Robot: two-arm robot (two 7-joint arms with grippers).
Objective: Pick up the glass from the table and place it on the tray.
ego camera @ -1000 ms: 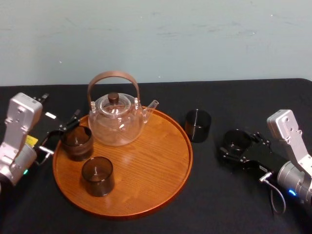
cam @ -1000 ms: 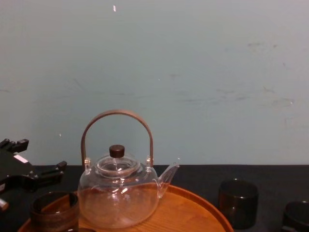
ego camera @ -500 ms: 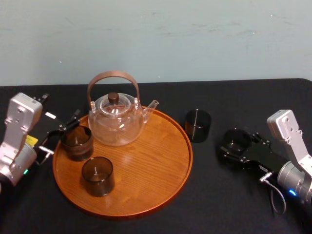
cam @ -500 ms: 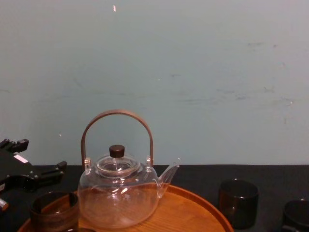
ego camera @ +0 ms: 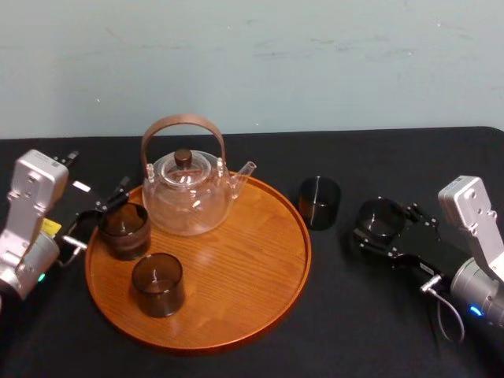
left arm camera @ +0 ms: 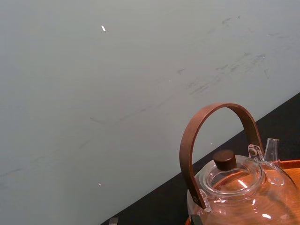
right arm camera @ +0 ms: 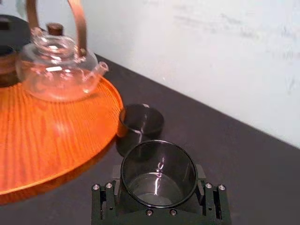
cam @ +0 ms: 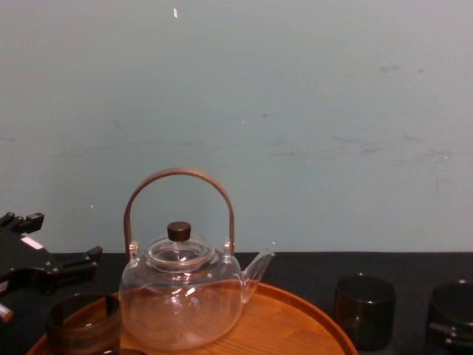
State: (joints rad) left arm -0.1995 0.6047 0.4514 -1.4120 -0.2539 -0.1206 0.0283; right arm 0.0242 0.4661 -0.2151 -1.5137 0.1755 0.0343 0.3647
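Right end effector (ego camera: 383, 226) was pinching a smoky glass (ego camera: 380, 218) from both sides, jaws pressed on its wall low down and the open mouth up. The side grip kept it upright for the carry. The glass was over the counter (ego camera: 346, 331), right of the tray (ego camera: 304, 253) and apart from its rim. Couldn't tell if its base was touching the counter or just clear of it. Judged step: grasp made, carry to the tray not yet done.

A second smoky glass (ego camera: 319, 202) stood on the counter between the held one and the tray, just beside the rim. It was right on the direct path, so the carry probably needs height or a detour around it.

On the tray: the glass teapot (ego camera: 187, 195) at the back and two more glasses (ego camera: 157, 283) at left front. The right half was bare wood, the likely drop spot.

Left end effector (ego camera: 96, 217) was idle at the tray's left edge, fingers spread, next to the nearer tray glass.
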